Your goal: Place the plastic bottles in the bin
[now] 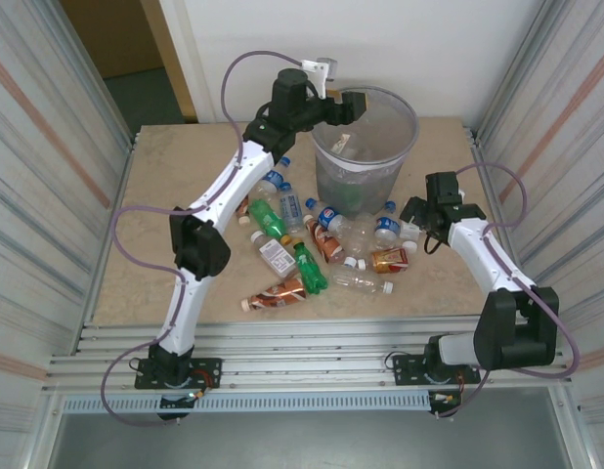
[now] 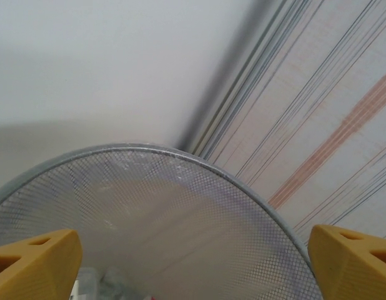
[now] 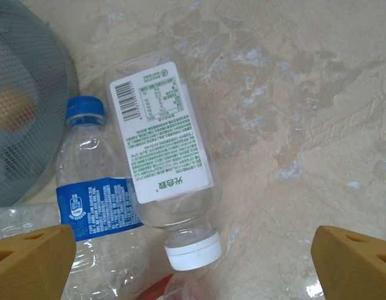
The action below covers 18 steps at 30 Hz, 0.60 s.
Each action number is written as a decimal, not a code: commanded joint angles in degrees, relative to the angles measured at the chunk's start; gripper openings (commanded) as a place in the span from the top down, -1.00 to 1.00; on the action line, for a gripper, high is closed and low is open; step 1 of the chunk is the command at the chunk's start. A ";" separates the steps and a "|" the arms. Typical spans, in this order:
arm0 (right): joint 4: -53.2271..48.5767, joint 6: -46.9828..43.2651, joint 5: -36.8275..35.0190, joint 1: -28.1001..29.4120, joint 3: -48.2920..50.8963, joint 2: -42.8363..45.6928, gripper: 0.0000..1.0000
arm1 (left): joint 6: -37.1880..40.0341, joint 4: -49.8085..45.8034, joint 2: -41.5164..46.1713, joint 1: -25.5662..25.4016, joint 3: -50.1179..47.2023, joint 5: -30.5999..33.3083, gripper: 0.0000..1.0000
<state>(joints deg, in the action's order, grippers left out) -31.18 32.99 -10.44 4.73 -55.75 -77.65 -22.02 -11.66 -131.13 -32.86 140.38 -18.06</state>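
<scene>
The bin (image 1: 411,132), a round grey mesh wastebasket with a clear liner, stands at the back of the table. My left gripper (image 1: 353,103) hangs over its left rim. In the left wrist view this gripper (image 2: 193,265) is open, its yellow fingertips (image 2: 34,262) wide apart with nothing between them, above the bin's rim (image 2: 199,164). Several plastic bottles (image 1: 292,244) lie scattered in front of the bin. My right gripper (image 1: 424,217) is open (image 3: 193,265) just above a clear white-labelled bottle (image 3: 165,156) with a white cap. Beside that bottle lies a blue-labelled, blue-capped bottle (image 3: 87,181).
Striped walls (image 1: 48,147) close in both sides of the table. The bin's mesh wall (image 3: 30,75) is close to the left of the right gripper. Bare tabletop (image 1: 175,176) lies at the left, and more of it (image 3: 305,125) to the right of the white-labelled bottle.
</scene>
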 commanded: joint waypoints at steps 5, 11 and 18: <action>2.34 -0.85 3.11 -1.13 -0.48 -4.70 -0.87 | 3.61 0.29 12.74 -0.30 -6.90 -1.47 -0.98; 2.34 -2.60 5.41 -2.66 -2.76 -9.05 -0.87 | 5.65 1.85 22.94 -0.29 -19.45 -0.72 -0.97; 2.61 -4.66 8.28 -3.98 -4.97 -12.70 -0.85 | 7.90 6.07 36.34 -0.30 -38.67 5.65 -0.98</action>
<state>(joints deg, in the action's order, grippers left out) -28.60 30.59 -4.08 1.10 -58.67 -88.95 -16.56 -7.77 -98.50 -32.86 106.59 -16.19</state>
